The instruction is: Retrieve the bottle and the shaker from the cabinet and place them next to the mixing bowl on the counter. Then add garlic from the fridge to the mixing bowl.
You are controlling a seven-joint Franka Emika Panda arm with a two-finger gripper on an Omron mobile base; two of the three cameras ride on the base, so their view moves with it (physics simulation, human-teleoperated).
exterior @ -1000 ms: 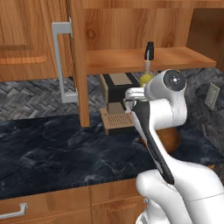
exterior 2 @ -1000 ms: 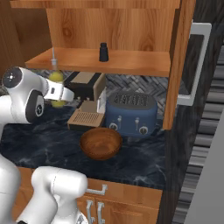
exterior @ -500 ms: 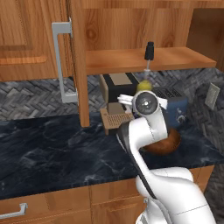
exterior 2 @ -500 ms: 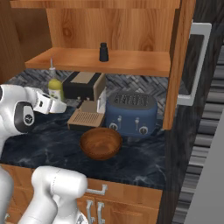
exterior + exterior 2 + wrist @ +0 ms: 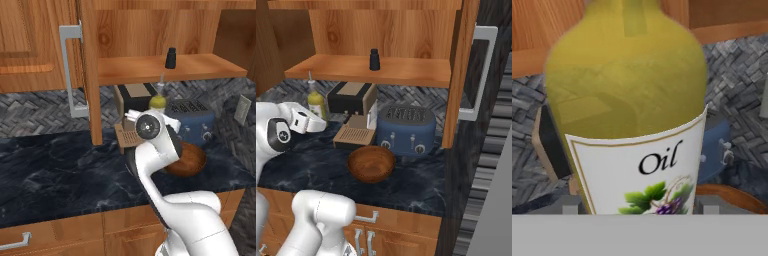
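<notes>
My gripper (image 5: 319, 119) is shut on the yellow oil bottle (image 5: 315, 102), which is held upright in the air above the counter, left of the coffee machine in the right base view. In the left base view the bottle (image 5: 157, 102) peeks over my wrist. Seen from the hand, the bottle (image 5: 632, 100) sits between my fingertips (image 5: 568, 205), gripper (image 5: 637, 206) low on its label. The small black shaker (image 5: 171, 58) (image 5: 374, 59) stands on the open cabinet's shelf. The wooden mixing bowl (image 5: 371, 163) (image 5: 190, 161) rests on the dark counter in front of the toaster.
A coffee machine (image 5: 352, 98) and a blue toaster (image 5: 407, 128) stand against the backsplash behind the bowl. The open cabinet door (image 5: 465, 75) (image 5: 86, 70) hangs down over the counter. The shelf edge (image 5: 366, 75) overhangs the appliances.
The arm's elbow has swung down and folded in front of the counter. The held bottle has dropped slightly, staying near the coffee machine.
</notes>
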